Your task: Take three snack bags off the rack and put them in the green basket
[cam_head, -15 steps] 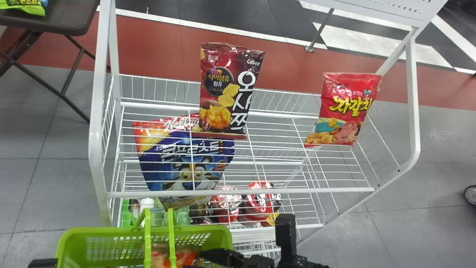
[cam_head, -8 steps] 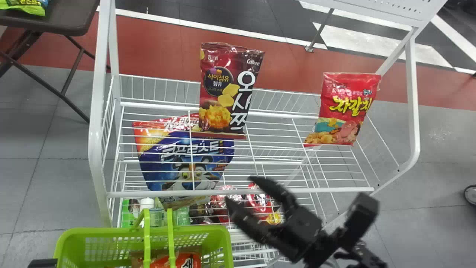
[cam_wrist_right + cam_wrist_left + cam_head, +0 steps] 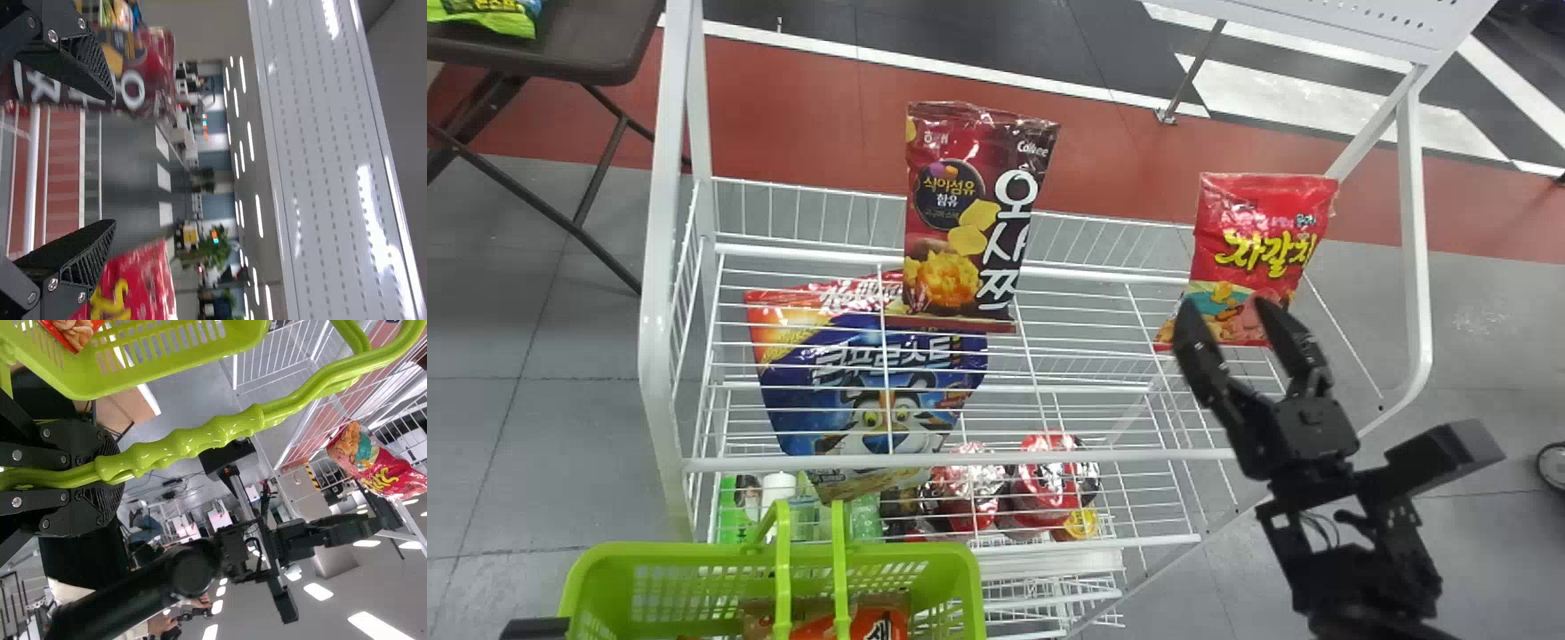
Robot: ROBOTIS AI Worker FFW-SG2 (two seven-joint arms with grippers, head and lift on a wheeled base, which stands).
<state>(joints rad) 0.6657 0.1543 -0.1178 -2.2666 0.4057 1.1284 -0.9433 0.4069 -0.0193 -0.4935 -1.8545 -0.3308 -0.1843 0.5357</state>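
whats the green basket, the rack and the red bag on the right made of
Basket: glossy moulded plastic, by its slotted walls.
Rack: probably metal, coated smooth white, given its thin straight bars.
Red bag: shiny film, creased with glare; foil lining possible.

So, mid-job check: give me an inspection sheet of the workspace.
surface: white wire rack, top shelf holding bags
job's things: dark red bag and red bag on the top shelf; orange-red bag in the green basket
clutter: blue bag and round packages below the top shelf
tools: right tool open, near the red bag; left tool shut on the basket handle
cables: thin loop at the right arm
surroundings: dark table with a green packet
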